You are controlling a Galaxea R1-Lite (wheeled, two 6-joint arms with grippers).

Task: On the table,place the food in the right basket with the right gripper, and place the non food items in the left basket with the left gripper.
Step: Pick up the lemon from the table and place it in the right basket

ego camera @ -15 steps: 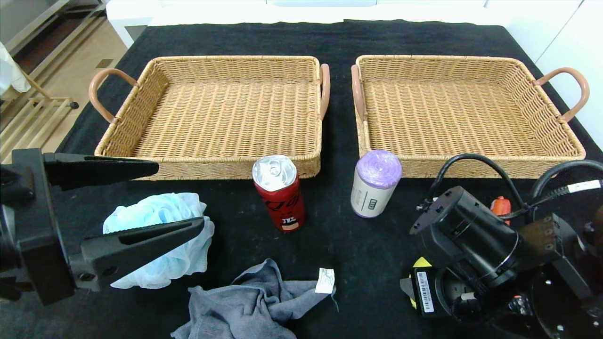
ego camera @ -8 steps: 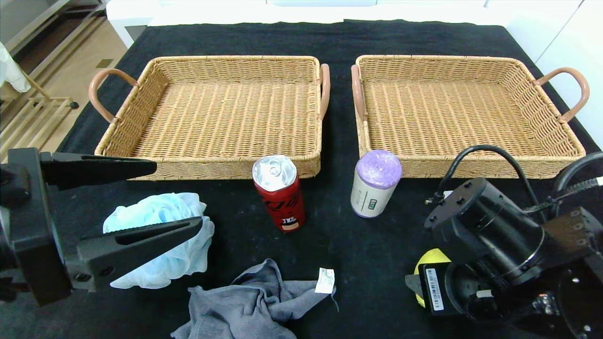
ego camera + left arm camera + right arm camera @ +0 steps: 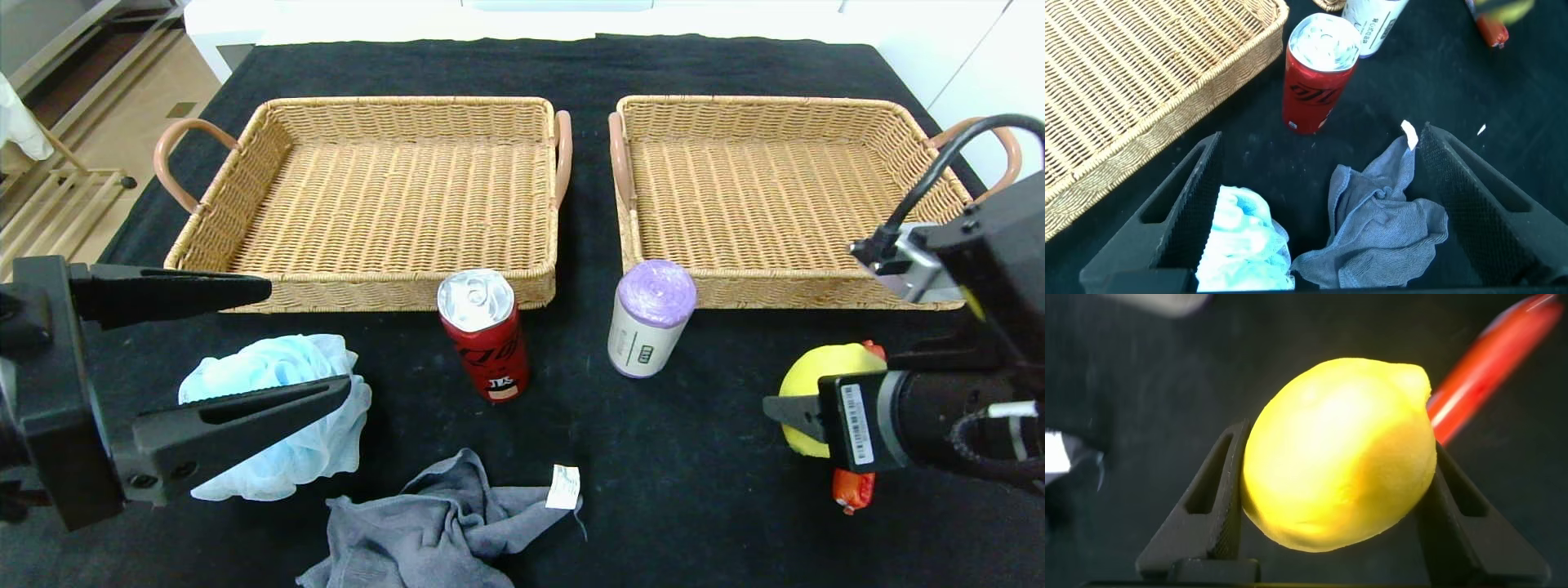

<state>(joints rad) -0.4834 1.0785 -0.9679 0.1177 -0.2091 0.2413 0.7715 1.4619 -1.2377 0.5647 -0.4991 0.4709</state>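
Note:
My right gripper (image 3: 804, 408) is shut on a yellow lemon (image 3: 820, 377) and holds it above the table's right front; the right wrist view shows the lemon (image 3: 1339, 453) squeezed between both fingers. A red sausage (image 3: 853, 488) lies on the cloth below it. My left gripper (image 3: 310, 336) is open and empty, hovering over a light blue bath pouf (image 3: 269, 384) and a grey cloth (image 3: 433, 531). A red can (image 3: 486, 339) and a purple-topped roll (image 3: 649, 318) stand before the two empty wicker baskets, the left one (image 3: 351, 290) and the right one (image 3: 784, 290).
The table is covered with black cloth. The baskets stand side by side at the back, handles almost touching in the middle. The left wrist view shows the can (image 3: 1319, 73), the grey cloth (image 3: 1388, 220) and the pouf (image 3: 1241, 245) between the open fingers.
My right arm has lifted and swung to the right with the lemon in its grip, uncovering the red sausage on the table. The left arm has not moved.

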